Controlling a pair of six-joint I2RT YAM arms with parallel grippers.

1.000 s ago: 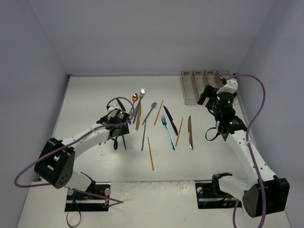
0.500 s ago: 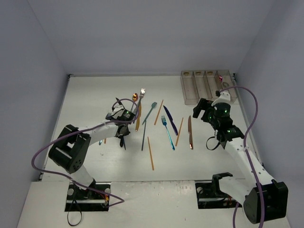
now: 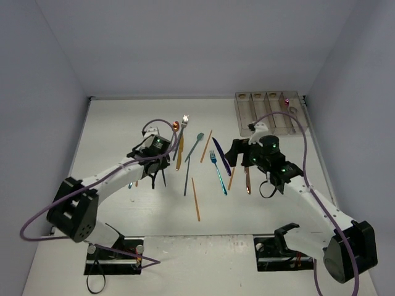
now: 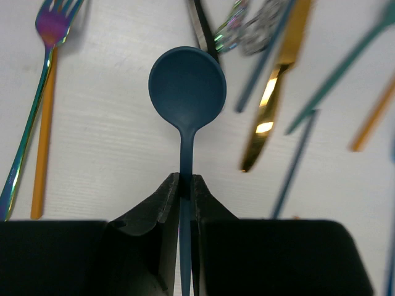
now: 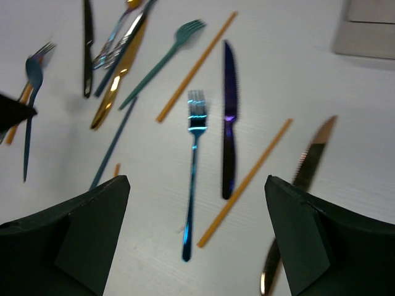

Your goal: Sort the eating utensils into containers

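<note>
White bench (image 3: pixel 117 123) carries the scattered eating utensils (image 3: pixel 195 198). Left tool (image 4: pixel 186 180) is clamped on the handle of a dark blue spoon (image 4: pixel 187 80), its bowl pointing away from the fingers. Right tool (image 5: pixel 196 185) stands wide, gripping nothing, above a blue fork (image 5: pixel 192 166) and a purple knife (image 5: pixel 229 142). Containers (image 3: pixel 247 120) sit at the bench's far right corner, apart from the loose pieces.

Bright, even light from above washes the white surface (image 3: pixel 123 123) — shadows are faint and short. The overhead view is sharp. The right wrist view is smeared, the copper knife (image 5: pixel 308 166) worst. At the left wrist the blue spoon (image 4: pixel 187 80) is crisp — the gold knife (image 4: pixel 271 98) shows glare.
</note>
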